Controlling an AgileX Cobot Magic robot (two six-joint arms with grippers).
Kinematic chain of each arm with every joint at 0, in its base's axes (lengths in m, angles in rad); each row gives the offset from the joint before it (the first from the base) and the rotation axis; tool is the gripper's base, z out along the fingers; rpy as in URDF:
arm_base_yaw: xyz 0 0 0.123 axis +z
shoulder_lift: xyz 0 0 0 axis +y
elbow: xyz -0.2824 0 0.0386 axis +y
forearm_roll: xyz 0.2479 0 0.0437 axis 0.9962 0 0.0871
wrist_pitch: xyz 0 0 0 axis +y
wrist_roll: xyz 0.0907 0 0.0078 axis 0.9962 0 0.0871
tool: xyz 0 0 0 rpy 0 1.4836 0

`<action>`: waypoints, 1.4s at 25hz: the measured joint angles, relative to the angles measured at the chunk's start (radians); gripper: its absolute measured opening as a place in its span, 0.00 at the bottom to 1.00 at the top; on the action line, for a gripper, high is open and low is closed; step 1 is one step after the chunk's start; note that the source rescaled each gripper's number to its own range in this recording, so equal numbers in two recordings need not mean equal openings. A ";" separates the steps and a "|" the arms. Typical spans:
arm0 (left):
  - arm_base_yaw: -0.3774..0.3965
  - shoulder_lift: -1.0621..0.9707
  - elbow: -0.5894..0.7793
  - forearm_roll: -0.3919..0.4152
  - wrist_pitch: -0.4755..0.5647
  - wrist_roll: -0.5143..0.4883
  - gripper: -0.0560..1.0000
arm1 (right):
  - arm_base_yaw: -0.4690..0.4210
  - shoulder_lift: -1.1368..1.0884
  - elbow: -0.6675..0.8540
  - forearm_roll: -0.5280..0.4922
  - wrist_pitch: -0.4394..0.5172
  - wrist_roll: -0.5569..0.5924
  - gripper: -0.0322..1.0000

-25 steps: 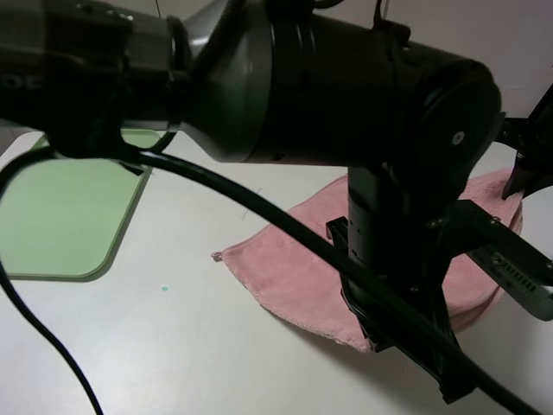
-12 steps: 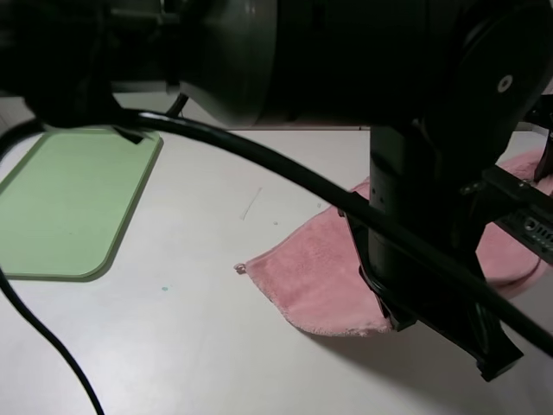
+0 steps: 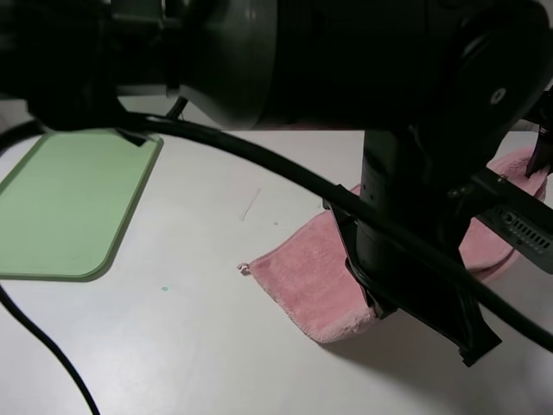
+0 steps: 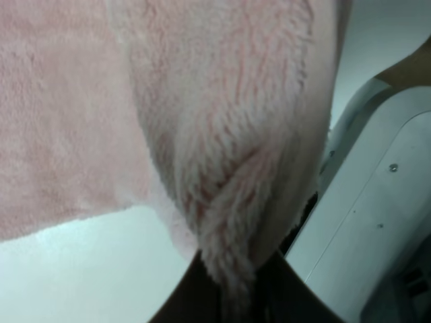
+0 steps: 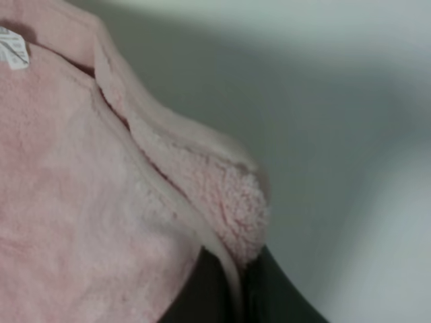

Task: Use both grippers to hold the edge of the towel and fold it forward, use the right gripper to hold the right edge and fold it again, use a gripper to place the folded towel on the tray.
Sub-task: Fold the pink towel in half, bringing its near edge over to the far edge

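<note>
The pink towel (image 3: pixel 307 281) lies on the white table, right of centre, with a tiny loop (image 3: pixel 243 269) at its left corner. My left arm (image 3: pixel 406 216) crosses the high view and hides much of the towel. My left gripper (image 4: pixel 232 289) is shut on a bunched fold of the towel (image 4: pixel 222 134), lifted off the table. My right gripper (image 5: pixel 236 286), seen at the far right in the high view (image 3: pixel 540 160), is shut on the towel's hem (image 5: pixel 202 222). A white tag (image 5: pixel 13 47) shows near that corner. The pale green tray (image 3: pixel 69 203) lies at the left.
A thick black cable (image 3: pixel 259 160) runs across the front of the high view. A thinner cable (image 3: pixel 52 354) hangs at the lower left. A white housing (image 4: pixel 377 222) stands beside the left gripper. Small marks (image 3: pixel 251 205) dot the table.
The towel's near edge has been lifted and drawn away from the front, so its visible part is shorter and its left corner has shifted right. The left arm has moved up and closer to the camera.
</note>
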 joint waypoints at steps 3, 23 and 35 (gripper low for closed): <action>0.001 0.000 0.030 0.034 -0.004 -0.026 0.05 | 0.000 0.024 0.000 0.000 0.000 0.000 0.03; 0.066 0.000 0.095 0.063 -0.045 -0.108 0.05 | 0.003 0.150 -0.087 0.051 -0.028 -0.005 0.03; 0.110 0.000 0.144 0.077 -0.047 -0.124 0.05 | 0.177 0.268 -0.200 0.036 -0.038 0.011 0.03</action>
